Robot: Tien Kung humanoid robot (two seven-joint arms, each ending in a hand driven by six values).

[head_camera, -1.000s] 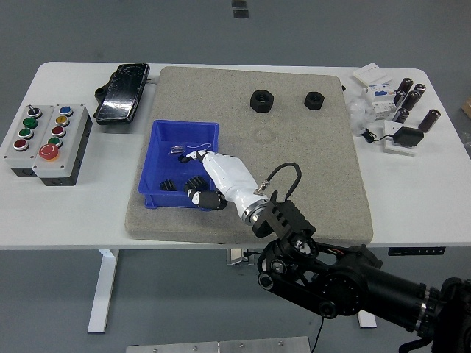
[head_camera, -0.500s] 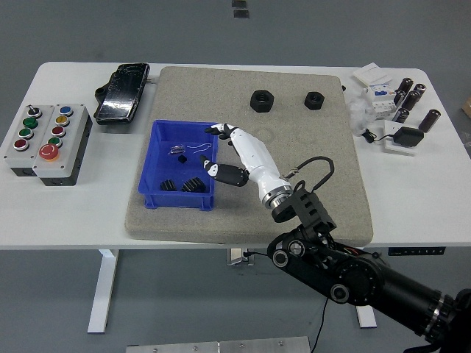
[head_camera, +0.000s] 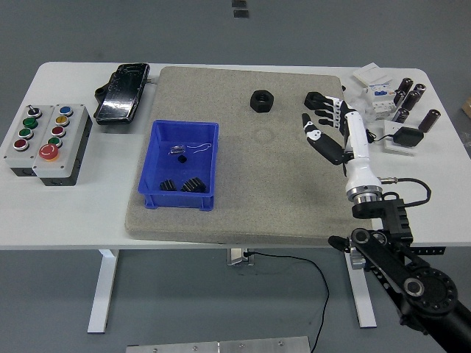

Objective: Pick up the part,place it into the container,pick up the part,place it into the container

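Grey and cased in metal, the button box (head_camera: 47, 143) sits at the table's (head_camera: 96, 213) left end, with a black device (head_camera: 123, 91) just beyond it. On the beige felt mat (head_camera: 250, 206) stands the blue bin (head_camera: 181, 175), holding a few small black parts (head_camera: 182, 184) at its near side and a bit of wire. Further right, near the mat's far edge, a black hex nut (head_camera: 260, 100) lies free and well apart from the bin. A second nut lay about where the right hand (head_camera: 324, 126) now is; the fingers hide part of it, but I can see it is still there. Such a nut looks stiff, smooth and fairly heavy for its size, likely to slip from a loose pinch, so opposite flats would be the best place to hold it. The white forearm runs up from the lower right, the black fingers (head_camera: 315, 98) spread and lightly bent, pointing left over the mat's far right corner, holding nothing that can be seen. Clutter of cylinders and boxes (head_camera: 394, 99) fills the far right
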